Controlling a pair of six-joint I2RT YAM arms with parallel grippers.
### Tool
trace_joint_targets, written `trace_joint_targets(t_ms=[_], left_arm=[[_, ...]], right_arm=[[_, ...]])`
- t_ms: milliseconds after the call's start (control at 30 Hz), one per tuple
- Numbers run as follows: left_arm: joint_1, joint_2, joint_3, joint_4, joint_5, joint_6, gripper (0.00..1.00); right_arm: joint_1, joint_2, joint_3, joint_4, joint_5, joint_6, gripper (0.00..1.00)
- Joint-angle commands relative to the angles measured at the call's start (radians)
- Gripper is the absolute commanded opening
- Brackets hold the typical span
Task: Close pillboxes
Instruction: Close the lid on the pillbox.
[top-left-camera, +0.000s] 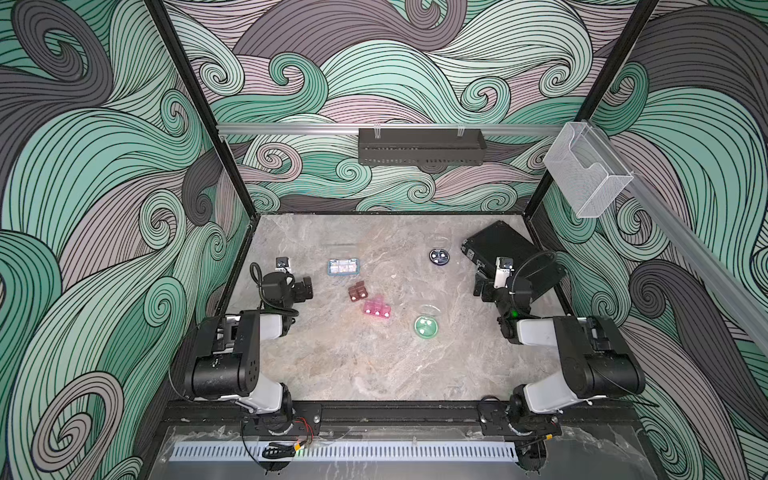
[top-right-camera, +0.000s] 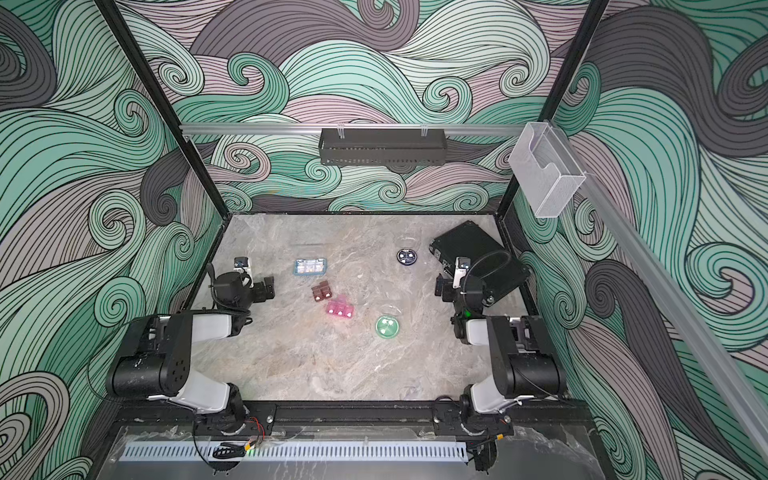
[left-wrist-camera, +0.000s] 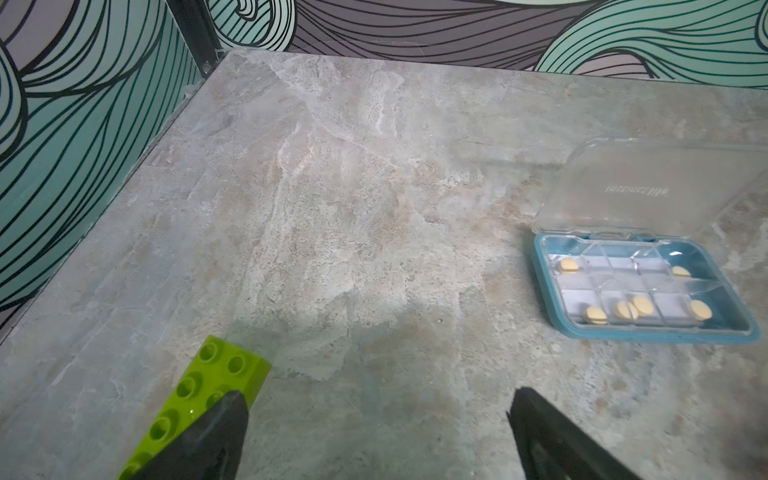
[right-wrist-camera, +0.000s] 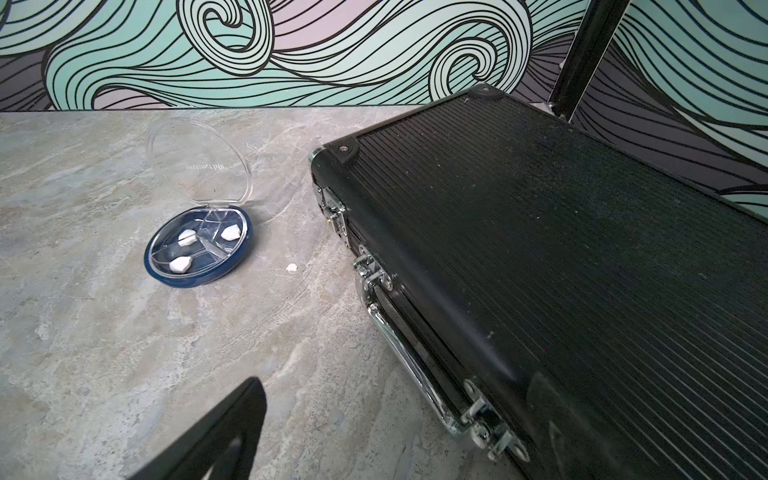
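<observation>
1. Left wrist view: left gripper (left-wrist-camera: 378, 399) gapes empty; pale blue pillbox (left-wrist-camera: 648, 337) lies nearby, lid up.
2. Right gripper (top-left-camera: 480, 284) gapes empty beside black case (right-wrist-camera: 540, 249); dark blue pillbox (right-wrist-camera: 187, 281) near, lid up.

The lime green brick (left-wrist-camera: 216, 374) is partly hidden behind a finger of the left gripper (left-wrist-camera: 378, 399) and cut by the frame edge; the black case (right-wrist-camera: 582, 270) overruns the right wrist view.

Desk (left-wrist-camera: 332, 208): matt marble-look stone. Pale blue pillbox (left-wrist-camera: 642, 286): translucent glossy plastic. Black case (right-wrist-camera: 582, 249): ribbed matt finish w/ chrome metal latches (right-wrist-camera: 334, 212).
</observation>
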Motion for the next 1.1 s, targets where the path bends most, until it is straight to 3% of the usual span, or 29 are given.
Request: trace_joint_targets(t_ms=[0,933,967,1067], left_arm=[[-0.007,0.011,0.038,0.026,0.008,-0.015,0.99],[-0.008,0.008,0.034,0.033,0.004,-0.012,0.98],[-0.009,0.004,0.036,0.042,-0.014,-0.009,0.98],[-0.022,-0.111,0.108,-0.154,-0.151,-0.046,0.99]], right_arm=[[0.005,0.006,0.021,0.022,0.018,-0.005,1.0],[0.0,0.002,0.022,0.026,0.009,-0.002,1.0],[0.002,-0.013,0.035,0.002,0.018,0.0,1.0],[0.003,-0.155,0.203,-0.436,0.012,0.011,1.0]])
